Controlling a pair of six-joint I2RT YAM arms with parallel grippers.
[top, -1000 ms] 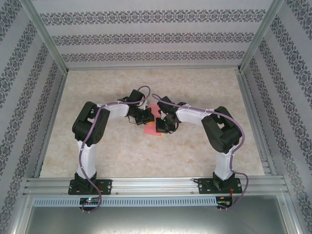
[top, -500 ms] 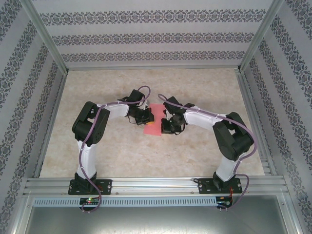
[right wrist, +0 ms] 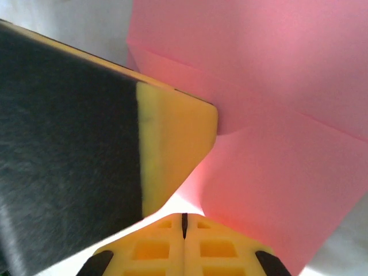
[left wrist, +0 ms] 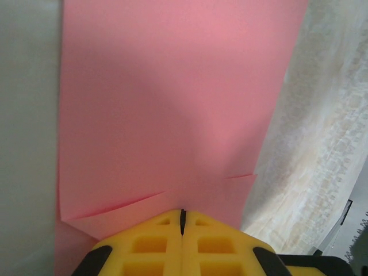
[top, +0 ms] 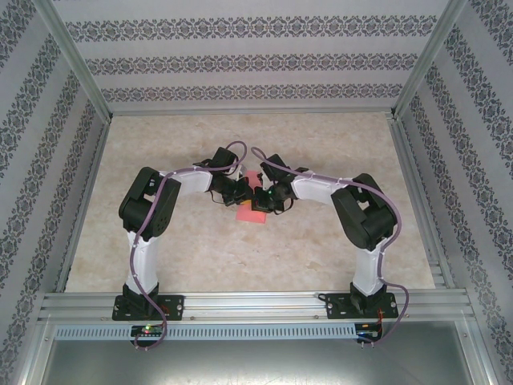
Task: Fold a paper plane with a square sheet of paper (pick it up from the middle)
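Note:
The pink-red sheet of paper (top: 247, 213) lies on the table between the two wrists, partly folded. In the left wrist view the paper (left wrist: 172, 103) shows flap edges running across it just ahead of my left gripper (left wrist: 182, 211). That gripper's yellow jaws are shut, with their tips against the paper. My right gripper (right wrist: 184, 216) is also shut, at the edge of the folded paper (right wrist: 276, 172). One yellow-and-black finger (right wrist: 172, 144) of the left gripper rests on the sheet right beside it. From above, the left gripper (top: 240, 192) and right gripper (top: 261, 200) nearly meet over the sheet.
The marbled beige tabletop (top: 321, 257) spreads out on all sides of the paper. Patterned walls and aluminium posts (top: 78, 72) enclose the space. A metal rail (top: 256, 303) at the near edge carries both arm bases.
Half a second ago the right arm had swung out to the right, exposing more of the sheet. It has come back left over the paper. The left arm has stayed put.

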